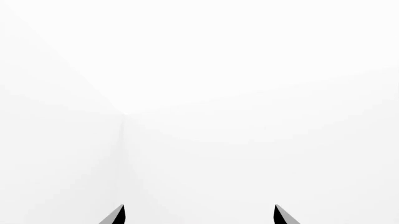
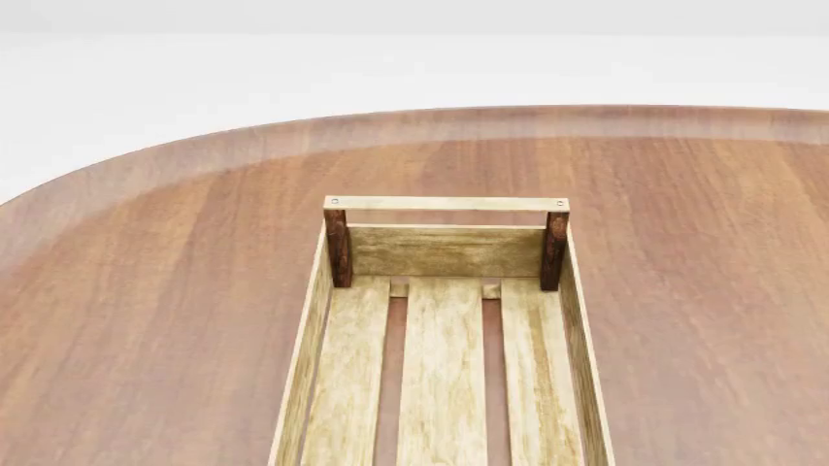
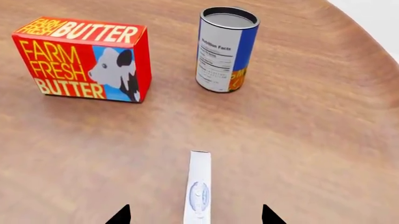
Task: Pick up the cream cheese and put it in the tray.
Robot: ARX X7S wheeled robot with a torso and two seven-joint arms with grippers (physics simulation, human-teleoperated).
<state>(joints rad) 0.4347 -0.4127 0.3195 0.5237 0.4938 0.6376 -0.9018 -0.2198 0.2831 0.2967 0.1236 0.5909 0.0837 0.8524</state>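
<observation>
Cream cheese (image 3: 199,189) lies on your desk (image 3: 299,140) between the spread fingertips of your right pincer (image 3: 196,215), ungrasped

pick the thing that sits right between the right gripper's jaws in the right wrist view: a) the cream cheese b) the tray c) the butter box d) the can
a: the cream cheese stands on its thin edge on the table in line with the gap of the open right gripper, while the butter box and the can stand farther off.
</observation>
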